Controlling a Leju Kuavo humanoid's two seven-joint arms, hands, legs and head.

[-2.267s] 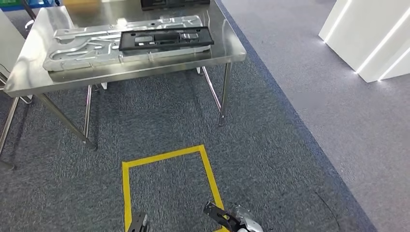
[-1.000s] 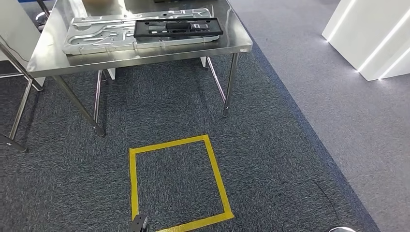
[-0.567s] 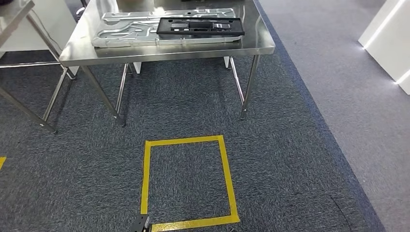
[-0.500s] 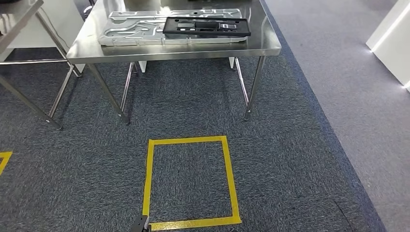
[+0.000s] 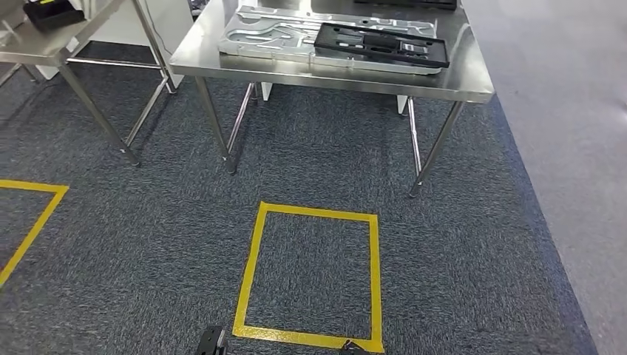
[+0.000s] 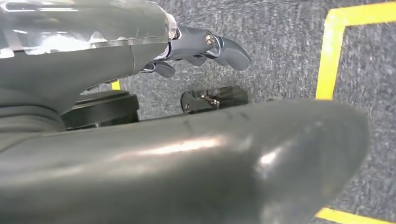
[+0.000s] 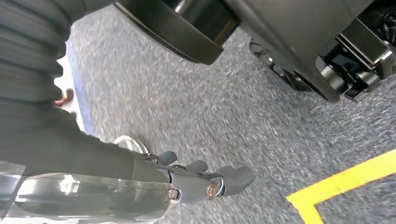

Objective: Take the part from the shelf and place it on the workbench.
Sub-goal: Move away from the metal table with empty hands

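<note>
My view has swung since a moment ago: the steel workbench (image 5: 333,74) now sits toward the upper right of what I see, a second steel table (image 5: 70,37) has come into sight off its left end, and a second strip of yellow tape (image 5: 33,222) shows on the carpet well to the left of the yellow tape square (image 5: 314,277). That is my head turning, not the things shifting. The black part (image 5: 381,46) lies flat on the workbench, resting on top of the silver metal plate (image 5: 296,41), toward the bench's right half. A dark object (image 5: 52,13) sits on the second table. The tape square lies on the grey carpet (image 5: 148,244) just in front of the workbench. My left hand (image 6: 205,46) hangs over the carpet near a yellow tape line, fingers loosely curled and holding nothing. My right hand (image 7: 205,179) hangs over the carpet too, fingers bent and apart, empty.
</note>
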